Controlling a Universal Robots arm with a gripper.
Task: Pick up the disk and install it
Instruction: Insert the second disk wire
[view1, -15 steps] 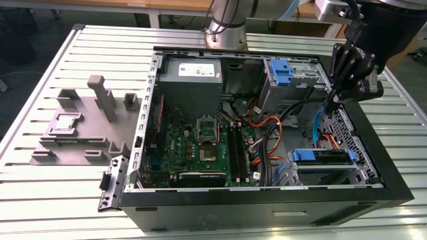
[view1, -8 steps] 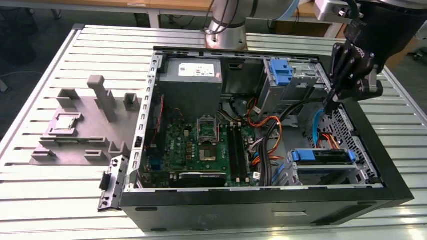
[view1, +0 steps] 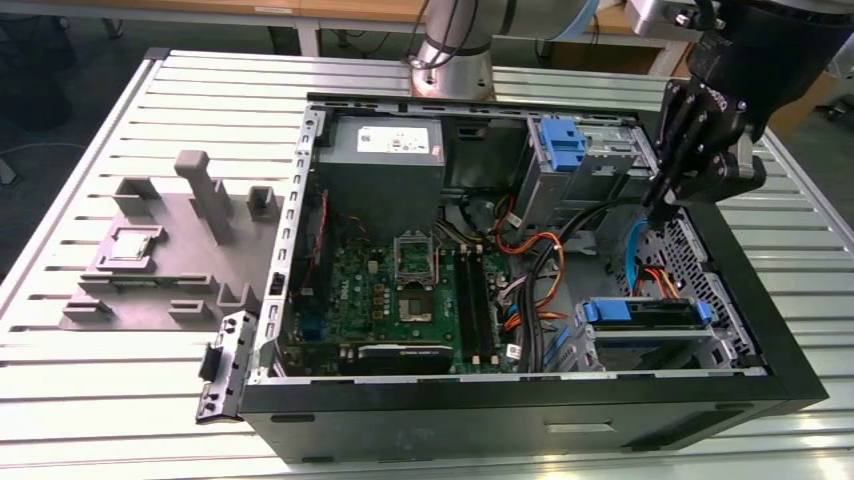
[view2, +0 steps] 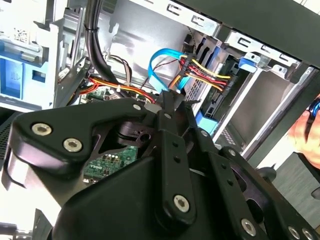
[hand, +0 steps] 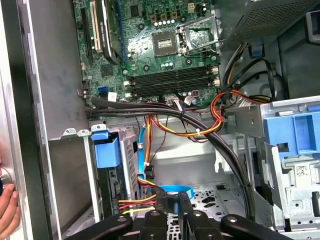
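Observation:
The disk (view1: 647, 313) lies in the drive cage at the near corner of the open computer case, on the exterior view's right, with its blue bracket (view1: 611, 311) facing the motherboard. In the first wrist view the disk (hand: 119, 182) stands edge-on in its slot behind the blue bracket (hand: 106, 150), and red and yellow wires run to it. My gripper (view1: 661, 205) hangs over the case's wall on the exterior view's right, above and beyond the disk. Its fingers (hand: 165, 207) are shut, just above a blue ribbon cable (hand: 172, 191), and grip nothing. My gripper (view2: 170, 97) points into the case.
A second blue bracket (view1: 562, 146) stands upright in the far cage beside the grey power supply (view1: 384, 143). Black and orange cable bundles (hand: 200, 131) cross between the motherboard (view1: 400, 290) and the cages. A person's hand (hand: 6, 210) rests at the case edge. A grey fixture (view1: 160, 250) sits outside the case.

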